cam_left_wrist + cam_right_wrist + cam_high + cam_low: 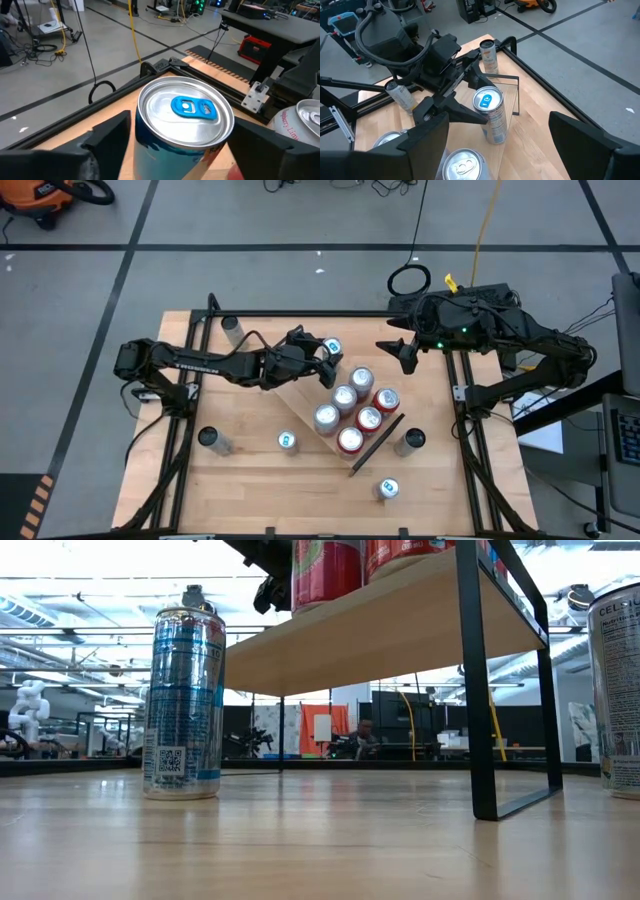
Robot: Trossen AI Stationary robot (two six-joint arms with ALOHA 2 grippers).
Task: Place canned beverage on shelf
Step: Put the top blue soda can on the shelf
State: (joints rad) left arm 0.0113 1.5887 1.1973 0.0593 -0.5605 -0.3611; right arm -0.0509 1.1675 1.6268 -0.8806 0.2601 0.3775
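We find the left gripper (328, 363) at the shelf's (300, 395) far corner, fingers just off the blue-tab can (333, 347), apparently released. Withdraw straight back, avoiding the neighbouring cans (347, 396). The right gripper (402, 352) waits open and empty nearby.

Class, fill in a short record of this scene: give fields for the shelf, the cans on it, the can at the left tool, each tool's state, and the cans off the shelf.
shelf: light-wood board with black end rails, set at an angle mid-table
cans on shelf: six by the near rail, three silver-topped and three red-rimmed
blue-tab can: upright at the shelf's other end, between the left tool's fingers
left tool: fingers either side of that can, grip unclear
right tool: open, empty, beside the shelf
loose cans: five standing on the table
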